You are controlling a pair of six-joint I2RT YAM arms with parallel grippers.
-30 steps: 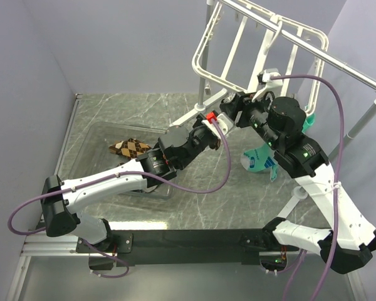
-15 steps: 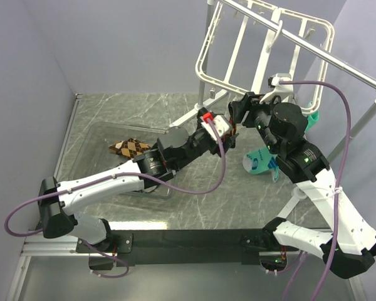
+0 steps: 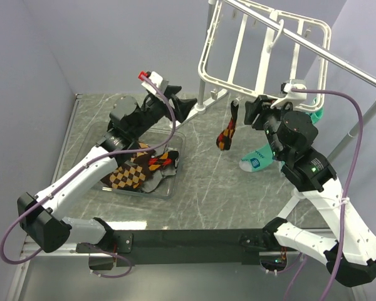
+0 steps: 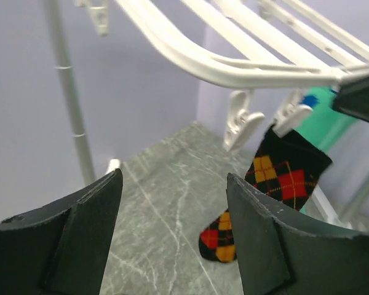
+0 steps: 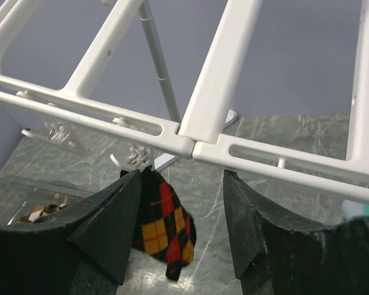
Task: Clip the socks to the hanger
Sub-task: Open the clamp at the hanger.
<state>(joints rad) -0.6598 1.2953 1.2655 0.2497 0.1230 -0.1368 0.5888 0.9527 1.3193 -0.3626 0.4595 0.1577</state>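
A black, red and orange argyle sock [image 3: 226,133] hangs from a clip [image 4: 242,125] on the near rim of the white hanger [image 3: 263,47]. No gripper touches it. My left gripper [image 3: 183,106] is open and empty, off to the sock's left above the tray. In the left wrist view the sock [image 4: 284,178] dangles beyond the open left gripper [image 4: 172,184]. My right gripper [image 3: 249,113] is open just right of the sock, under the rim. In its wrist view the sock [image 5: 163,226] hangs past the left finger of the right gripper [image 5: 181,178]. A mint-green sock [image 3: 257,160] hangs further right.
A clear tray [image 3: 175,164] on the left of the marble table holds more argyle socks [image 3: 128,175]. The silver pole stand [image 3: 341,64] carries the hanger, with an upright pole [image 4: 66,86] behind. Purple cables loop from both wrists.
My left gripper has opened, let go of the argyle sock and drawn back to the left over the tray. The sock now hangs from the clip. The right gripper has shifted slightly right and narrowed a little.
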